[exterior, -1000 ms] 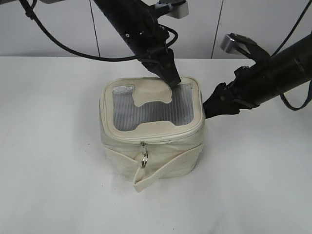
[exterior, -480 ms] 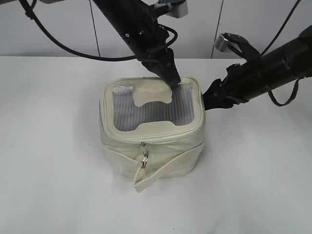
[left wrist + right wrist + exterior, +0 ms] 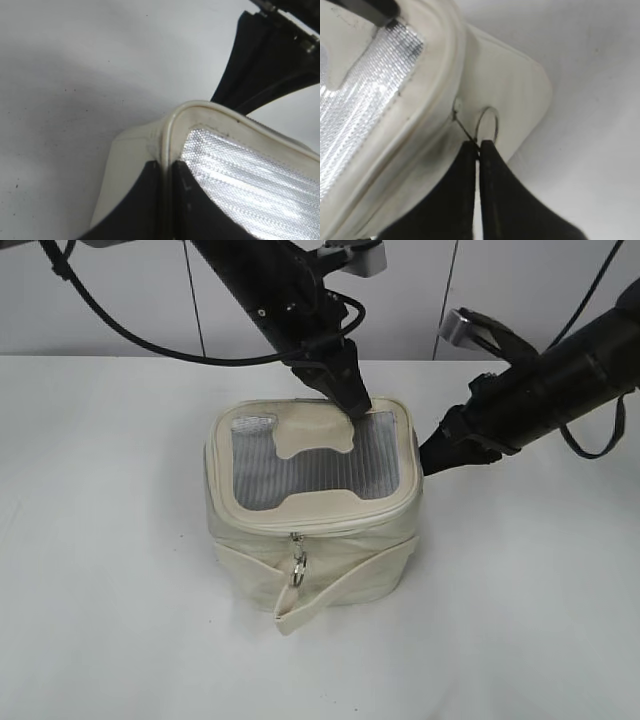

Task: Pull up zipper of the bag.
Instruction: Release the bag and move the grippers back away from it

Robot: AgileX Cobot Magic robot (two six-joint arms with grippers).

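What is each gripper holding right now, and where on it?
The left gripper pinches the rim piping of the bag lid at a back corner. The right gripper is shut on a silver ring pull of the zipper, at the ring's lower edge.

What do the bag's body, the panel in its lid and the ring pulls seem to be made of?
Bag: cream woven cloth by the look, matte, with soft creases and stitched seams. Lid panel: grey mesh, probably synthetic, with a fine glinting grid. Ring pull: thin silver wire, likely metal; the front ring pull looks alike.

Matt cream cloth bag (image 3: pixel 310 560), shiny grey mesh lid panel (image 3: pixel 310 475), metal ring pull (image 3: pixel 486 126).
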